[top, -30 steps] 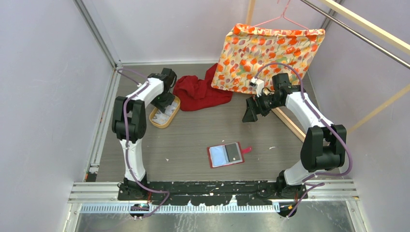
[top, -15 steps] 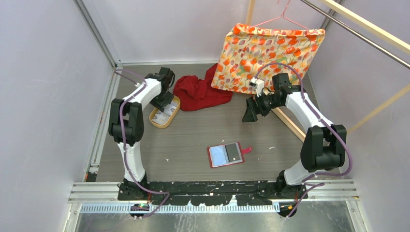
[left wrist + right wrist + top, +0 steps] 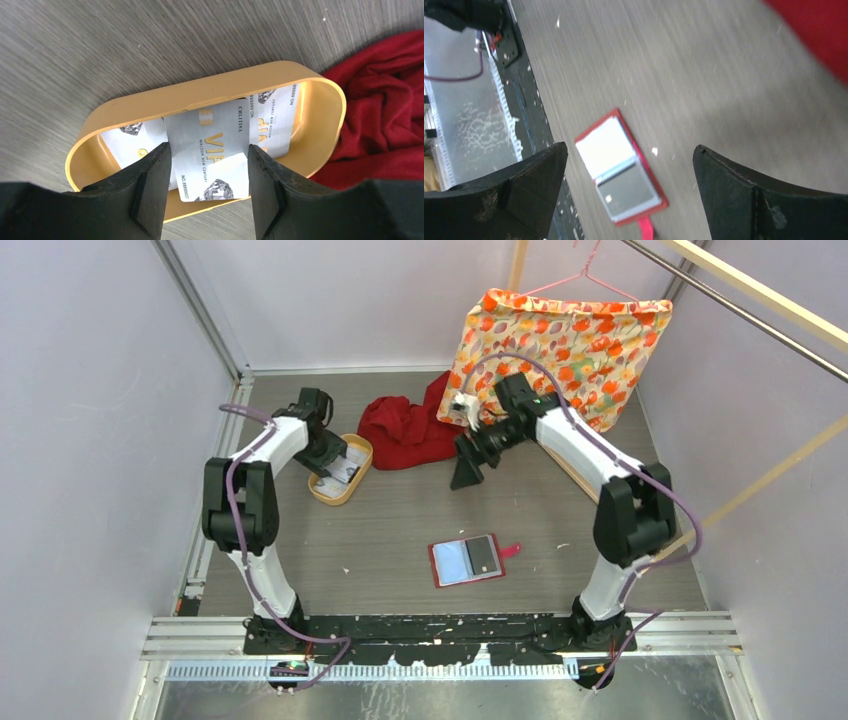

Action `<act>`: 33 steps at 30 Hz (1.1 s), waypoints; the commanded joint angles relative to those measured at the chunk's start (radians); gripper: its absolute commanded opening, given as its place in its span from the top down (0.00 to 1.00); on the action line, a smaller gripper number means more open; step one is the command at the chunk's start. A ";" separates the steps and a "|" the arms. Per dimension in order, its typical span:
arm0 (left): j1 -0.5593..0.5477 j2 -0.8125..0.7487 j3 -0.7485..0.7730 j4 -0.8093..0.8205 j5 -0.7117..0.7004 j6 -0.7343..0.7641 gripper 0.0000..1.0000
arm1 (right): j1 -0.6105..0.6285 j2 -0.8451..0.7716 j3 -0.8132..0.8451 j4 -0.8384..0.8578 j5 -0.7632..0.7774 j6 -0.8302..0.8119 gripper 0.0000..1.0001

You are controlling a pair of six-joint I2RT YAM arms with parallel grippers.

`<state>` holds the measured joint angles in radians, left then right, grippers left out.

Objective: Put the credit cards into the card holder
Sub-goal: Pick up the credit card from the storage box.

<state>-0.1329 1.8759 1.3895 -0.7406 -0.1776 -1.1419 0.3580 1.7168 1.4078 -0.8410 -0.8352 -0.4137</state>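
From above, the left hand [image 3: 335, 462] was seen lowered into a tan oval plastic tray [image 3: 350, 490] beside a crumpled red cloth [image 3: 410, 430]. The small red folding card holder [image 3: 467, 560] was laid open on the grey tabletop [image 3: 400, 525], well apart from the right hand [image 3: 465, 477]. At the left wrist, a silver plastic credit card [image 3: 215, 130] was clamped between the fingers above other cards [image 3: 277, 115] in the tray. At the right wrist, the fingers were spread wide.

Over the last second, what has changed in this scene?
The right gripper, jaws wide open, swung left toward the red cloth. The left gripper stayed over the tan tray, closed on a credit card, while its arm's elbow shifted outward. The card holder stayed open and unmoved.
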 commanded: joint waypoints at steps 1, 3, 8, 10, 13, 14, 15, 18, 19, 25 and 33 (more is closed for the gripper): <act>0.059 -0.081 -0.092 0.200 0.199 0.091 0.69 | 0.067 0.165 0.242 -0.053 -0.054 0.040 0.00; 0.082 -0.081 -0.133 0.264 0.273 0.103 0.71 | 0.099 0.234 0.346 -0.042 -0.076 0.113 0.00; 0.128 -0.085 -0.206 0.393 0.416 0.122 0.76 | 0.150 0.445 0.604 0.110 -0.143 0.420 0.00; 0.142 -0.112 -0.242 0.442 0.433 0.137 0.77 | 0.171 0.507 0.670 0.184 -0.148 0.538 0.00; 0.180 -0.147 -0.300 0.534 0.499 0.144 0.79 | 0.192 0.594 0.780 0.244 -0.150 0.666 0.00; 0.191 -0.154 -0.319 0.569 0.520 0.140 0.80 | 0.200 0.629 0.819 0.246 -0.145 0.688 0.00; 0.197 -0.156 -0.336 0.601 0.549 0.136 0.80 | 0.208 0.650 0.853 0.249 -0.144 0.702 0.00; 0.226 -0.149 -0.380 0.700 0.640 0.111 0.83 | 0.225 0.689 0.913 0.270 -0.119 0.742 0.00; 0.237 -0.144 -0.396 0.744 0.666 0.098 0.84 | 0.230 0.700 0.924 0.292 -0.127 0.770 0.00; 0.277 -0.119 -0.488 1.008 0.825 0.023 0.85 | 0.238 0.792 0.959 0.514 -0.185 0.994 0.01; 0.310 -0.114 -0.536 1.149 0.925 -0.001 0.85 | 0.246 0.882 1.009 0.584 -0.167 1.095 0.38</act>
<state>0.1585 1.7618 0.8749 0.2527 0.6495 -1.1160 0.5991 2.5820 2.3642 -0.3389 -0.9928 0.5854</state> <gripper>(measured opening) 0.536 0.661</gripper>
